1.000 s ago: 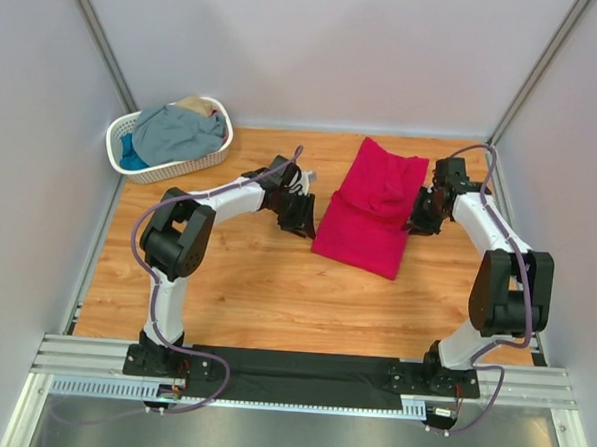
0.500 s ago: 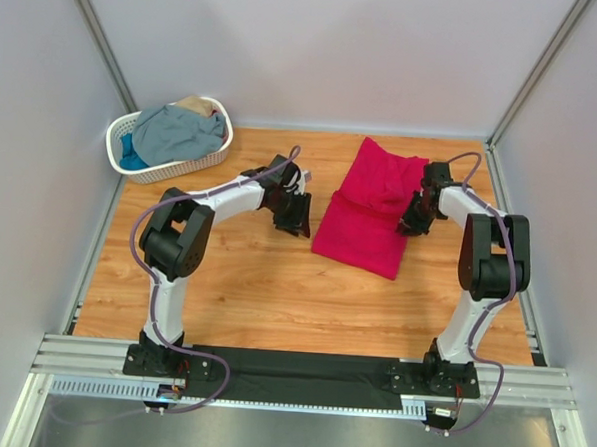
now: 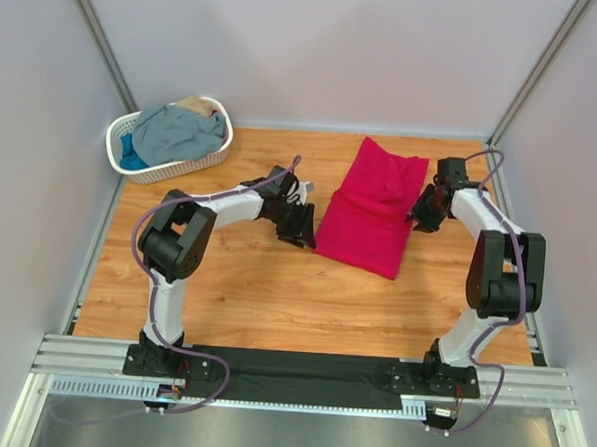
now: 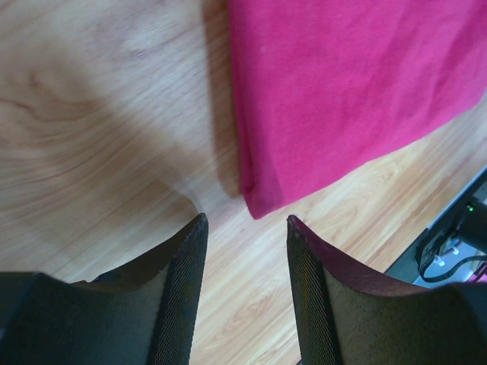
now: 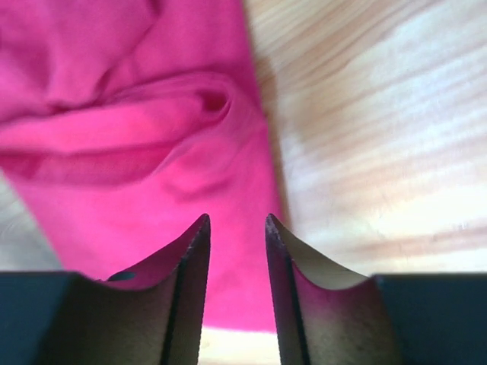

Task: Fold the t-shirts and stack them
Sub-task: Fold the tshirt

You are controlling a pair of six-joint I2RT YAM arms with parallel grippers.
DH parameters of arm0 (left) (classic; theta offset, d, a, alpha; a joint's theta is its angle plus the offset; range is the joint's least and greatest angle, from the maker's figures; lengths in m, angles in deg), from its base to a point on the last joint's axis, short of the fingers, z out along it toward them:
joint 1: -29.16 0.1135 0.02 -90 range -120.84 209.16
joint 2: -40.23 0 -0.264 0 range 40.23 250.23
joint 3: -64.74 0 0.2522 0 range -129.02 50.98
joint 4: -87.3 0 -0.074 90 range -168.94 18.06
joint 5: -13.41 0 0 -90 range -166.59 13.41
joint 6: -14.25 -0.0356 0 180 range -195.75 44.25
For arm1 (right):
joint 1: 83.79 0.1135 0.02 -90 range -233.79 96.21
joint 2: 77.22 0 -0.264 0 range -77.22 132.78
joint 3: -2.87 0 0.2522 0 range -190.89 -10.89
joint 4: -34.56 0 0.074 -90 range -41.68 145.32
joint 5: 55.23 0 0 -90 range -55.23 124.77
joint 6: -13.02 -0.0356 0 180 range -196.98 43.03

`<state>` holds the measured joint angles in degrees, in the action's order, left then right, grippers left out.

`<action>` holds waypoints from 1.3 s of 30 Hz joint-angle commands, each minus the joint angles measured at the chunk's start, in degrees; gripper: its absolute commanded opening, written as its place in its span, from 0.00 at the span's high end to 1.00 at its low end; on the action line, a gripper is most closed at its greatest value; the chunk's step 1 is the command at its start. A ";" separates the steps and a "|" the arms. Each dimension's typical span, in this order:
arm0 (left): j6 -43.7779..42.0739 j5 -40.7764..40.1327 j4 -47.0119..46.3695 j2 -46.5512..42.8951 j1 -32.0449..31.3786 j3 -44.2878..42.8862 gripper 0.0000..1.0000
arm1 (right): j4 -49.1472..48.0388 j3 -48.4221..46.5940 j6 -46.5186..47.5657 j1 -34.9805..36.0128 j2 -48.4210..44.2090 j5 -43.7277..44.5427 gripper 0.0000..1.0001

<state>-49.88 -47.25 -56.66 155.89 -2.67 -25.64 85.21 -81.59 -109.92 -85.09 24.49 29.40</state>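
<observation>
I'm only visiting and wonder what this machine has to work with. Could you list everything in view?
pink t-shirt: one, crimson-pink, partly folded, lying on the table between the two grippers
grey-blue t-shirt: one, grey-blue, heaped on top in the basket
blue cloth: one, bright blue, showing under the grey-blue t-shirt at the basket's left
tan cloth: one, tan, at the basket's far side
basket: one, white lattice, far left corner of the table
table: one, wood grain, under everything
left gripper: one, black, open, just off a corner of the pink t-shirt, holding nothing
right gripper: one, black, jaws slightly apart, over the pink t-shirt's right edge
</observation>
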 commanded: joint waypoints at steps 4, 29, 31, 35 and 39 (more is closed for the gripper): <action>0.15 3.79 -5.58 1.50 -0.42 0.77 0.50 | 3.72 5.82 2.80 0.24 -12.84 -3.86 0.61; 20.96 -7.98 -11.30 -26.08 -12.54 36.88 0.79 | 10.67 23.93 2.45 4.11 -40.09 -5.27 0.60; 22.03 -10.60 -9.47 -30.12 -12.64 37.51 0.63 | 9.18 24.64 2.10 5.16 -40.01 -5.71 0.60; 18.01 -19.31 -0.86 -32.51 -12.29 29.03 0.52 | 5.84 23.86 1.92 8.15 -36.59 -6.85 0.61; 12.64 -19.16 1.89 -24.71 -10.62 19.16 0.56 | 1.80 21.48 2.28 10.97 -28.44 -6.85 0.64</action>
<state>-32.77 -63.27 -57.22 127.34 -14.43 0.46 91.92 -57.37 -107.37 -75.52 -8.28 23.91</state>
